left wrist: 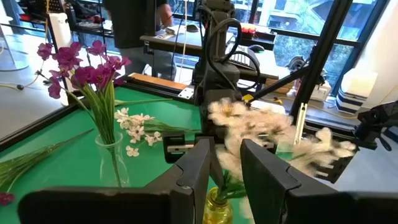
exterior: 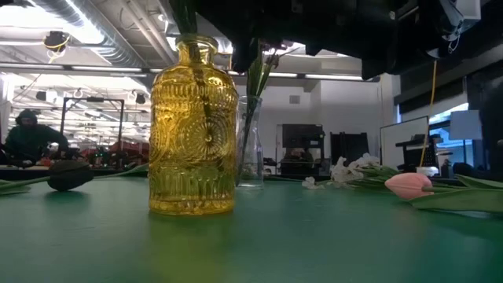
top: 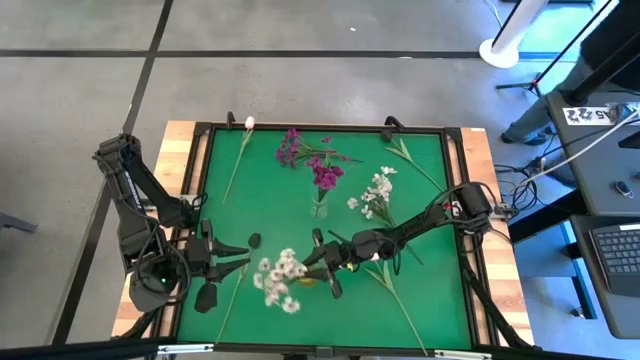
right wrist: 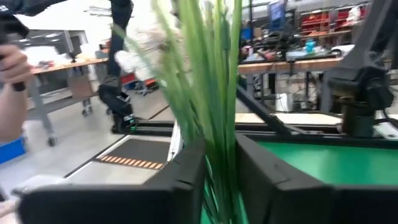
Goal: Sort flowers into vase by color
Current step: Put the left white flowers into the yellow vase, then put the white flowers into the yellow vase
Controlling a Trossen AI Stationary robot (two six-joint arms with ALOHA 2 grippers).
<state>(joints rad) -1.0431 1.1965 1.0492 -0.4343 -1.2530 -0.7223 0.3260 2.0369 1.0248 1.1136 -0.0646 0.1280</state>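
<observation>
A spray of small white blossoms [top: 280,278] stands with its green stems in the yellow glass vase [exterior: 192,130], near the mat's near edge. My right gripper [top: 325,265] is over that vase, opening around the stems. My left gripper [left wrist: 225,168] is open, level and left of the vase, touching nothing. Magenta flowers [left wrist: 84,71] stand in a clear vase [top: 318,207] at mid-mat. More magenta flowers [top: 300,150], another white spray [top: 378,192] and a pale pink bud [top: 249,122] lie flat on the mat. My right gripper is letting go of several green stems [right wrist: 214,124] of the white spray between its two fingers, fingers across the stems, reaching in from the table's right. The stems run upright between the fingers. Their lower ends reach into the yellow vase's neck [exterior: 189,35], and the blossoms [right wrist: 140,50] spread above.
A loose green stem [top: 405,152] lies near the far right corner and another [top: 395,290] near the right arm. A dark bud-shaped thing [exterior: 69,174] rests on the mat. The green mat [top: 440,250] has a raised dark frame. A person's hand [right wrist: 9,93] shows beyond the table.
</observation>
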